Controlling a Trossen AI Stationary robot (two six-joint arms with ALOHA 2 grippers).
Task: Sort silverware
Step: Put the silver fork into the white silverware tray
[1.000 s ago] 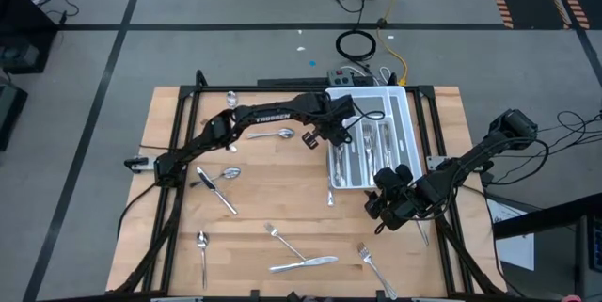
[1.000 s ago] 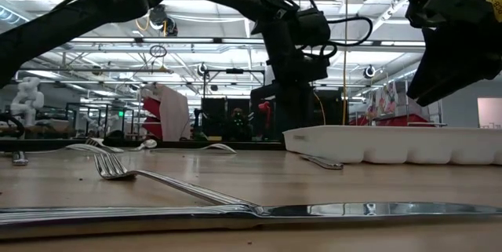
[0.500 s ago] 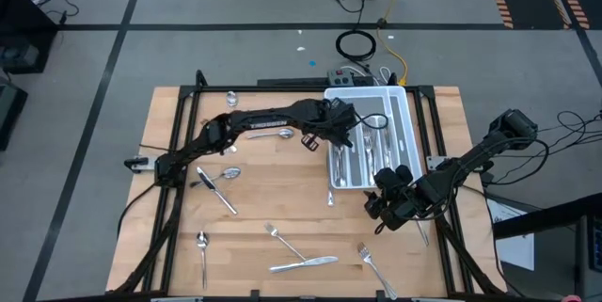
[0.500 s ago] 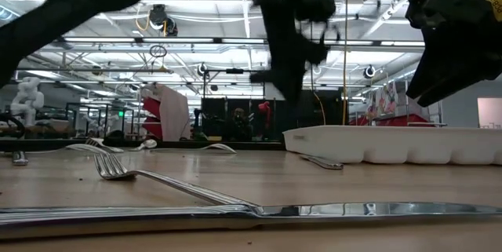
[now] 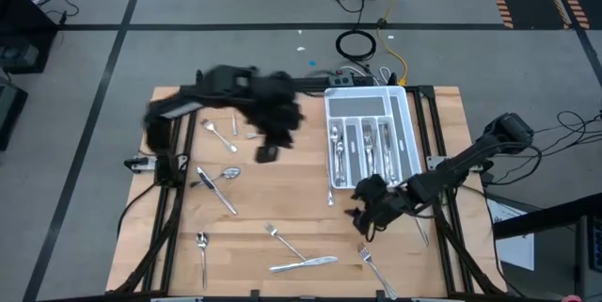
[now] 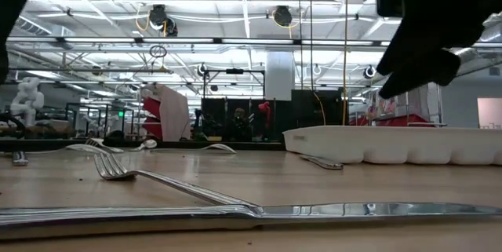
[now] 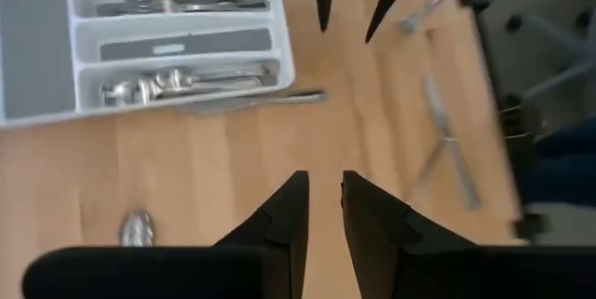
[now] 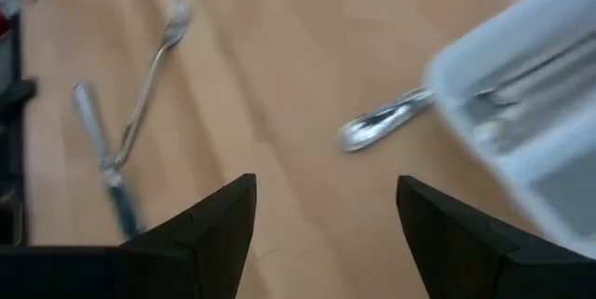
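The white tray (image 5: 406, 128) stands at the table's far right with several pieces of silverware in its slots. Loose silverware lies flat on the wood: a knife (image 5: 331, 195) by the tray's near left corner, a fork (image 5: 282, 239), a knife (image 5: 306, 264), another fork (image 5: 373, 262), and more toward the left. My right gripper (image 5: 360, 214) hovers open just near of the tray, beside that knife (image 8: 382, 120). My left gripper (image 5: 268, 151) is blurred, left of the tray; its fingers (image 7: 296, 213) stand a narrow gap apart with nothing between them.
A spoon (image 5: 224, 174), a knife (image 5: 224, 197), a spoon (image 5: 202, 246) and a fork (image 5: 217, 133) lie on the left half. A knife (image 5: 421, 232) lies by the right edge. In the low view a fork (image 6: 157, 180) and a knife (image 6: 235, 213) lie nearest the camera.
My left arm has swung fast from over the tray toward the table's left, its gripper now over bare wood left of the tray. My right gripper has moved toward the table's left and slightly nearer, toward the knife by the tray's corner.
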